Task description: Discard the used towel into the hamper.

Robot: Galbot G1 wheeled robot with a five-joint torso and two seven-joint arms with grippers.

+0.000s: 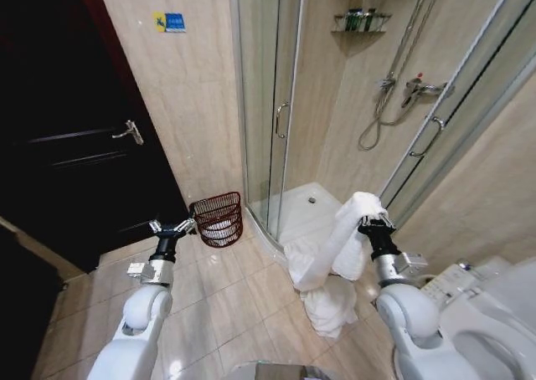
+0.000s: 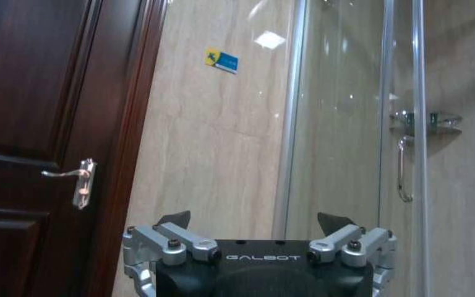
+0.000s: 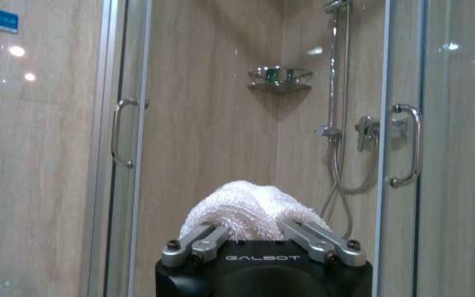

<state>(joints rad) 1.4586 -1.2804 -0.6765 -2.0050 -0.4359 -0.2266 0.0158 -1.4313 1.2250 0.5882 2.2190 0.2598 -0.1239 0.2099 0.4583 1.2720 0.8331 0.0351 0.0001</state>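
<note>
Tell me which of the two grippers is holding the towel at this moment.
The right gripper: its fingers are shut on the white towel, which hangs from it down to the floor. The left gripper is open and holds nothing, beside the hamper.

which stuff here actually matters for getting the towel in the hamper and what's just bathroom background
Part of the job:
- towel, white, clamped in the right tool, hanging to the floor
- hamper, wire basket by the shower corner
- left tool, open, held beside the hamper

Just background:
- shower door handle
- corner shelf
- dark door
- toilet
</note>
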